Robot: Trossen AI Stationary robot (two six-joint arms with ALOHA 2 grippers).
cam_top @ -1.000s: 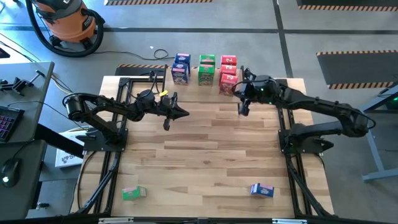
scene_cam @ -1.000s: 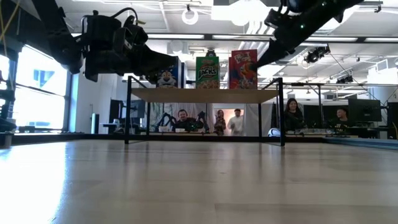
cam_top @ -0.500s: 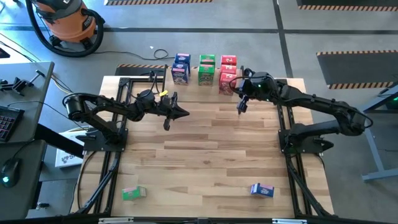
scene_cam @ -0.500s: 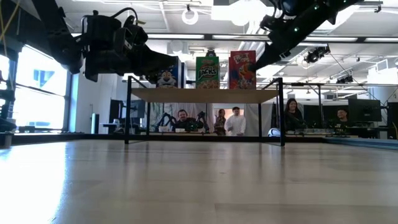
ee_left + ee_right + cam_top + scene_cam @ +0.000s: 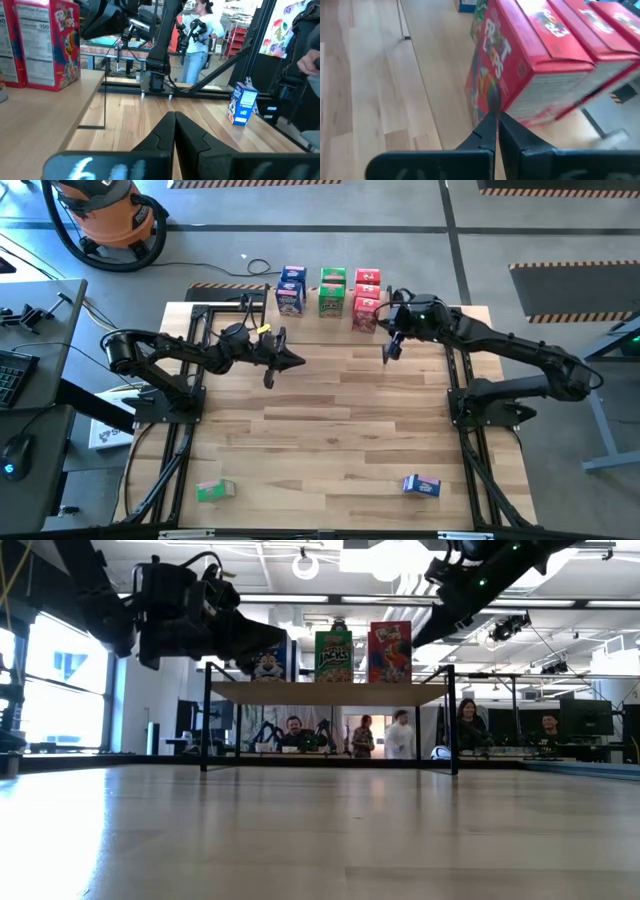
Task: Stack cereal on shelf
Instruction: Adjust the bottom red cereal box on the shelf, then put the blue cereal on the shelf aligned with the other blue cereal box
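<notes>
Cereal boxes stand upright on the shelf (image 5: pixel 330 692) at the table's far edge: blue (image 5: pixel 290 290), green (image 5: pixel 332 290) and red (image 5: pixel 367 298). A green box (image 5: pixel 213 490) and a blue box (image 5: pixel 421 485) lie on the table near its near edge. My right gripper (image 5: pixel 388 352) hangs shut just right of and in front of the red boxes (image 5: pixel 520 65), its tips (image 5: pixel 496 122) close before the nearest one; I see no touch. My left gripper (image 5: pixel 292 362) hovers shut over the table's left middle, pointing right.
A wide stretch of bare wooden tabletop (image 5: pixel 340 430) lies between the arms and the two loose boxes. Black arm frames (image 5: pixel 170 410) run along both side edges. People stand in the room behind the shelf (image 5: pixel 400 735). An orange vacuum (image 5: pixel 100 220) sits on the floor.
My right gripper has drifted a little toward the table's left and the red boxes, then back, staying shut. The left arm has kept still. A person behind the shelf has walked toward the right.
</notes>
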